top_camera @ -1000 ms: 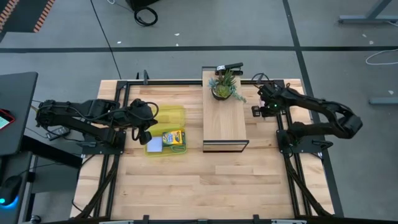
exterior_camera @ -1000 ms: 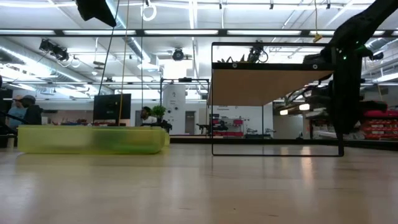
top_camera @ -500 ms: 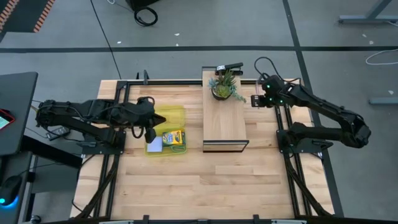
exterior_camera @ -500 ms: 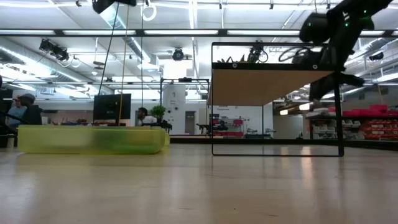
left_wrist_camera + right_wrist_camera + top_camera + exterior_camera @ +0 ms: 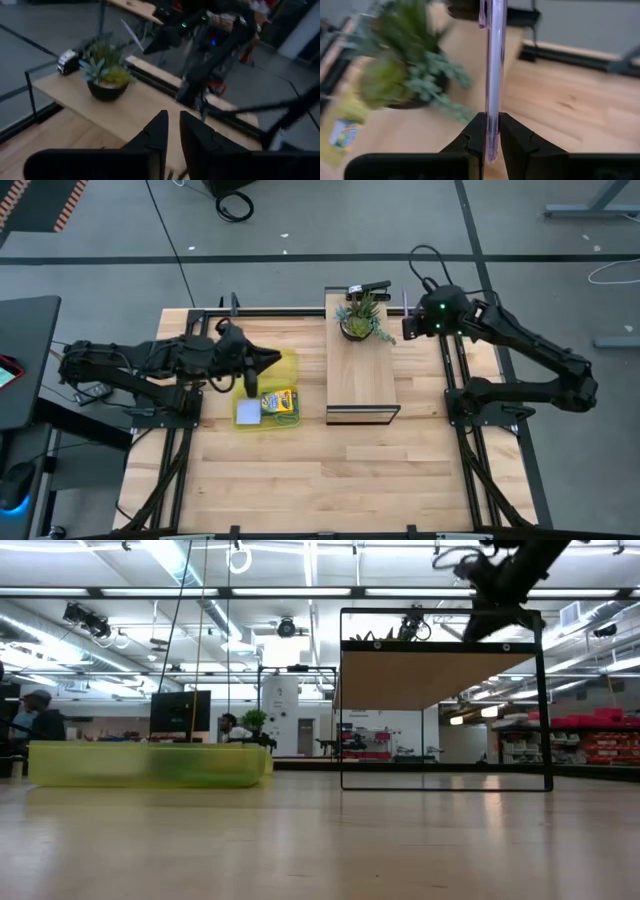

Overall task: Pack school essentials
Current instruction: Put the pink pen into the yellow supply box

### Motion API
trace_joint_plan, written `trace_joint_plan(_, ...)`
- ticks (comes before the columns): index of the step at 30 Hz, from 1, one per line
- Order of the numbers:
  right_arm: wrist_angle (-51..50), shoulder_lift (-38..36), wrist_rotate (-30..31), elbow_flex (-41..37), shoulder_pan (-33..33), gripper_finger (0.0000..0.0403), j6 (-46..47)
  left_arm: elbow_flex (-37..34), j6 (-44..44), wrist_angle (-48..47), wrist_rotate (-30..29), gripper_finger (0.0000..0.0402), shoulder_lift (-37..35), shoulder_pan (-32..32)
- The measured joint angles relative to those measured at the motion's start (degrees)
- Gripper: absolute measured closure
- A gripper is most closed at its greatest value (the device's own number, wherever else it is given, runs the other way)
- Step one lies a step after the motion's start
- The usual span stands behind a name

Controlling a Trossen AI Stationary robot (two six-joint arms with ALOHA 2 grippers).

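- The thin purple pen (image 5: 492, 75) was clamped between the fingers of the right hand (image 5: 491, 131), raised above the far right part of the bench (image 5: 330, 480), just beside the potted plant (image 5: 362, 318) on the small wooden shelf (image 5: 362, 385).
- The left hand (image 5: 171, 131) hovered over the yellow case (image 5: 285, 363), fingers nearly together and holding nothing.
- The crayon box (image 5: 279, 401) and pale blue notepad (image 5: 248, 412) lay side by side in that case.

Potted plant (image 5: 362, 320) at far end of wooden shelf (image 5: 361, 385), beside small black device (image 5: 368, 288). Yellow translucent case (image 5: 270, 388) left of shelf, on table (image 5: 330, 470).
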Motion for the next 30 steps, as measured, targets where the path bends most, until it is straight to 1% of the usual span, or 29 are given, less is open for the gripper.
trace_joint_plan(4, 2.9, 0.0, -0.6, 2.4, 2.2, 0.0351, -1.4, 0.0, -0.6, 4.8, -1.6, 0.0331, 3.4, 1.3)
trace_joint_plan(12, 13.8, 1.8, -4.8, 3.1, 8.6, 0.0351, -2.2, -0.1, -2.6, 13.9, -0.5, 0.0292, 11.3, 6.3)
trace_joint_plan(19, 25.5, 6.5, -10.0, 3.1, 14.1, 0.0351, -3.6, -0.1, -4.0, 20.0, 6.0, 0.0255, 15.7, 11.6)
trace_joint_plan(22, 29.6, 8.8, -12.1, 3.1, 15.4, 0.0351, -3.7, -0.1, -4.0, 22.5, 8.5, 0.0239, 17.0, 13.7)
trace_joint_plan(26, 34.5, 11.9, -15.2, 3.1, 16.4, 0.0350, -3.8, -0.1, -4.3, 25.3, 13.2, 0.0222, 18.5, 16.6)
trace_joint_plan(30, 39.8, 14.6, -17.3, 3.1, 17.6, 0.0350, -4.0, -0.1, -4.3, 26.1, 16.3, 0.0211, 19.2, 19.2)
